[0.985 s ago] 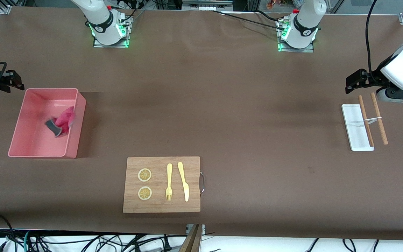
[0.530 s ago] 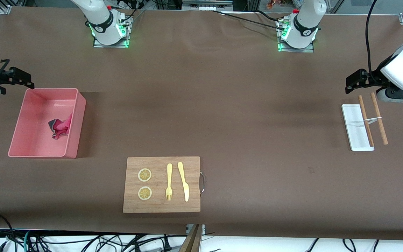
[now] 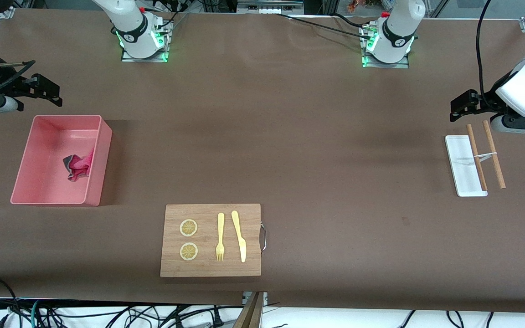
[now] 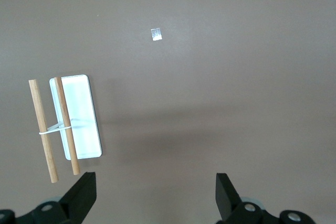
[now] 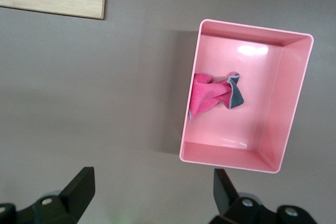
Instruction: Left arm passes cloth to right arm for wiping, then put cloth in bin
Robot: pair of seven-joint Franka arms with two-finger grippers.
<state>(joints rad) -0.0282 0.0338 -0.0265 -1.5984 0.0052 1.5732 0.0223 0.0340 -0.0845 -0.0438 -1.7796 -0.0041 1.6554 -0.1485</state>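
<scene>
The crumpled crimson-pink cloth point(image 3: 78, 167) with a grey edge lies inside the salmon-pink bin point(image 3: 25, 182), against its wall toward the table's middle. It also shows in the right wrist view point(image 5: 212, 94), inside the bin point(image 5: 294, 103). My right gripper point(image 3: 46, 93) is open and empty, up in the air over the brown table beside the bin's farther end; in its wrist view point(image 5: 152, 192) both jaws stand wide apart. My left gripper point(image 3: 460, 105) is open and empty, waiting above the table at its own end, close to the white tray point(image 3: 460, 171).
A wooden board point(image 3: 210, 240) with two lemon slices, a yellow fork and knife lies near the front edge. Two wooden sticks point(image 3: 485, 155) tied with a band lie along one long side of the white tray point(image 4: 84, 116). A small white tag point(image 4: 156, 34) lies on the table.
The cloth dropped from mid-fall and settled in the bin. My right gripper moved away from the bin toward the robots' bases and the table's middle. The left arm stayed still.
</scene>
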